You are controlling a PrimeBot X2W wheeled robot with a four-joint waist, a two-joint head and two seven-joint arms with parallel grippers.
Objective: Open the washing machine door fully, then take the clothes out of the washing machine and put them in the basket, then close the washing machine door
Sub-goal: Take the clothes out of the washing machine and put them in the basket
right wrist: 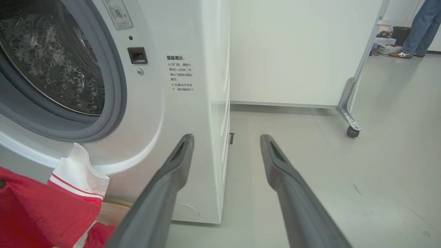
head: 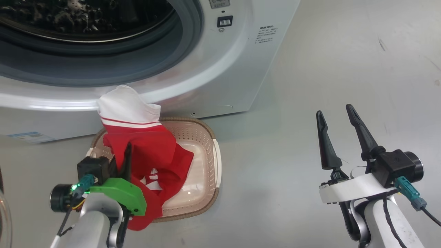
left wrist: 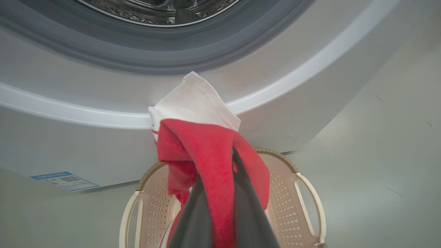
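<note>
The washing machine (head: 220, 69) stands open, showing its grey ring and steel drum (head: 86, 17). Of the washing machine door I see only a sliver of clear glass (head: 4, 220) at the lower left edge. The cream basket (head: 203, 151) sits on the floor in front of the machine. My left gripper (head: 128, 148) is above the basket, shut on the red clothes (head: 155, 151). Their white part (head: 127, 106) sticks up and the red hem drapes over the basket's near rim. In the left wrist view, the left gripper (left wrist: 218, 165) pinches the clothes (left wrist: 206, 144) over the basket (left wrist: 282, 193). My right gripper (head: 333, 109) is open over bare floor to the right.
In the right wrist view, the right gripper (right wrist: 227, 137) points past the machine's corner (right wrist: 213, 103). A white panel on casters (right wrist: 293, 51) stands behind. A person's legs (right wrist: 420, 27) are far back right. A blue label (head: 29, 136) is on the machine's front.
</note>
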